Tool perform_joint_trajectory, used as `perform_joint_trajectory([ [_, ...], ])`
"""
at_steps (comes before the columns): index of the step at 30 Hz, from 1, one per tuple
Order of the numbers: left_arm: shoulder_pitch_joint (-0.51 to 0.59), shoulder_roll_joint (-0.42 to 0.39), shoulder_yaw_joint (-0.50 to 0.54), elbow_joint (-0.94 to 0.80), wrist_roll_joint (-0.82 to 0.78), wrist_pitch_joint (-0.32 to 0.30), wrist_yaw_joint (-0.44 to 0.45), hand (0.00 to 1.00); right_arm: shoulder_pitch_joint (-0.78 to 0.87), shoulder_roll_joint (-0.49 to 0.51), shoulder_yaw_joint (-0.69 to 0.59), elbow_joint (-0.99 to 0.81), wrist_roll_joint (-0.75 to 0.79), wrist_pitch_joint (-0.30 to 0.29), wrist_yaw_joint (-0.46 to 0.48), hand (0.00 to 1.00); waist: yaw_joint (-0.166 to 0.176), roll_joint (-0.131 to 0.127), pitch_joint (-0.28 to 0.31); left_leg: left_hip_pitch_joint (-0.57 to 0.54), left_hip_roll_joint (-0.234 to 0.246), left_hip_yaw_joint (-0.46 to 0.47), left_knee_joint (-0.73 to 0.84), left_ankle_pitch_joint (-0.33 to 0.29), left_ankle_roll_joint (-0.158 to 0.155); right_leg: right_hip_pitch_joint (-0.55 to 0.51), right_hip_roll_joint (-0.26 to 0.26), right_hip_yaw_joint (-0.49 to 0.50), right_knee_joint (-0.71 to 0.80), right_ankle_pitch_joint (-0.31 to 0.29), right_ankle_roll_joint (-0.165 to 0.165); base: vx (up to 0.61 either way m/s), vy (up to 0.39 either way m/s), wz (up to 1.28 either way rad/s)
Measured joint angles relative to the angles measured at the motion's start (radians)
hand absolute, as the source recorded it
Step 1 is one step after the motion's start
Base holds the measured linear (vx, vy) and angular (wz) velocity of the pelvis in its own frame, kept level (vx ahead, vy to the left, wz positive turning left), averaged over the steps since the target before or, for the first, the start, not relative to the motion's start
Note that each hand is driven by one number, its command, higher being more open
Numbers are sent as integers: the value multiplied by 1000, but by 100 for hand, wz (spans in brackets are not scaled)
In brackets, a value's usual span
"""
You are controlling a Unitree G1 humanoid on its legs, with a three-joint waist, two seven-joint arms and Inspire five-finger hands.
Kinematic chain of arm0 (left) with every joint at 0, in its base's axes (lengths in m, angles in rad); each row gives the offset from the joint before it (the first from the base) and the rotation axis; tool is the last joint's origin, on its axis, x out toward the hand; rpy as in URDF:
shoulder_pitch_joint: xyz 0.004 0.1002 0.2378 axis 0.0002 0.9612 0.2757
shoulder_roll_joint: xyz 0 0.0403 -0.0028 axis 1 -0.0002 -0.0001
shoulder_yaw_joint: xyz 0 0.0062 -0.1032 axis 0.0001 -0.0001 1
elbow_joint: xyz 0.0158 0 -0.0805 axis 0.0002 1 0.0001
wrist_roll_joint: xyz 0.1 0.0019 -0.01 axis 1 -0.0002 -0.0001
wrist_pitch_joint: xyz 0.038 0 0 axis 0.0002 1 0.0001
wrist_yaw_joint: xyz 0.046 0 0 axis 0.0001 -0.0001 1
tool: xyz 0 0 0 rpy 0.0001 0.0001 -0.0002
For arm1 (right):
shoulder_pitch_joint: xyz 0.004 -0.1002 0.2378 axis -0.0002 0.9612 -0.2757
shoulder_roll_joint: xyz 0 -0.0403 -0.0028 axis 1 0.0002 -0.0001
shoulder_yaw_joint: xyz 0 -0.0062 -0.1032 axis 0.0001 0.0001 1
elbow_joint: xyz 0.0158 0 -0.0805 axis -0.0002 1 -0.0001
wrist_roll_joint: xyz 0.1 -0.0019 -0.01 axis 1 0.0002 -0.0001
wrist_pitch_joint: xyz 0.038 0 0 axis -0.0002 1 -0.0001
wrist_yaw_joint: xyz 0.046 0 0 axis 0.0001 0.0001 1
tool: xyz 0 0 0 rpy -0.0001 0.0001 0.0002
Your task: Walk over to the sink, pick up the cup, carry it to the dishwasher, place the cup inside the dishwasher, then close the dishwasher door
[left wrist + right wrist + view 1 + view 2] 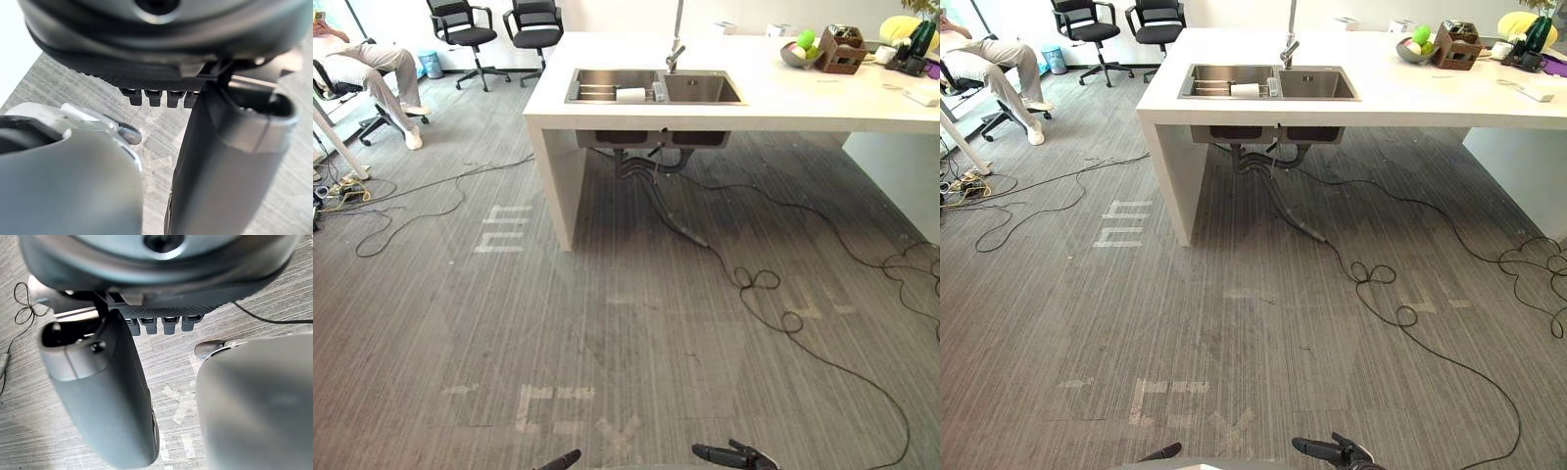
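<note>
A steel double sink [700, 88] is set in the white counter [783, 98] across the floor ahead of me. In its left basin lies a small white thing [629, 94], likely the cup, also in the right eye view [1245, 89]. My left hand [560, 460] and right hand [734, 455] hang low at the near edge of the eye views, far from the sink. In the wrist views the left hand's fingers [156, 97] and the right hand's fingers [164, 325] are relaxed, with only carpet beyond them.
A faucet [675, 49] rises behind the sink. A fruit bowl [801, 51] and a brown box [842, 49] stand on the counter's right part. Cables [773, 294] trail over the grey carpet. A seated person [372, 69] and office chairs [465, 34] are at the far left.
</note>
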State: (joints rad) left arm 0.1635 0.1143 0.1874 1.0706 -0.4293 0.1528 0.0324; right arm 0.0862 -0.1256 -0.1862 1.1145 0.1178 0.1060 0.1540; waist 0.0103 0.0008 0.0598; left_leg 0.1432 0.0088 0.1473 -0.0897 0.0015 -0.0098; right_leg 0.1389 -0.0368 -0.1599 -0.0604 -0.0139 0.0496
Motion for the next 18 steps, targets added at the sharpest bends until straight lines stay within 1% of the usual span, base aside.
perform_joint_trajectory([
  [6, 7, -11, 0, 3, 0, -71, 14, 100, 0, 0, 1, 1, 16, 13, 0, 100, 0, -2, 2, 3, 0, -1, -1, 2, 0, 1, 0, -3, 1, 0, 0, -49, -29, 1],
  [12, 9, -15, 0, 7, 0, -104, 14, 100, -1, 0, 1, 4, 20, 21, 0, 100, 0, -7, 6, 10, 0, -1, -2, 3, 0, 13, 0, -5, -1, 0, 0, -28, -22, 1],
  [16, 8, -18, 0, 10, 18, -125, 20, 100, -1, 0, 1, 7, 32, 12, -2, 100, 0, -8, 7, 15, 1, -1, -2, 3, 0, 16, 0, -5, -3, 0, 0, -45, -25, 0],
  [18, 9, -21, 0, 10, 39, -150, 37, 100, 1, 1, 1, 9, 60, -1, -3, 100, -1, -9, 8, 16, 1, 1, -2, 3, -1, 16, 1, -4, -3, 0, -1, -17, -10, -1],
])
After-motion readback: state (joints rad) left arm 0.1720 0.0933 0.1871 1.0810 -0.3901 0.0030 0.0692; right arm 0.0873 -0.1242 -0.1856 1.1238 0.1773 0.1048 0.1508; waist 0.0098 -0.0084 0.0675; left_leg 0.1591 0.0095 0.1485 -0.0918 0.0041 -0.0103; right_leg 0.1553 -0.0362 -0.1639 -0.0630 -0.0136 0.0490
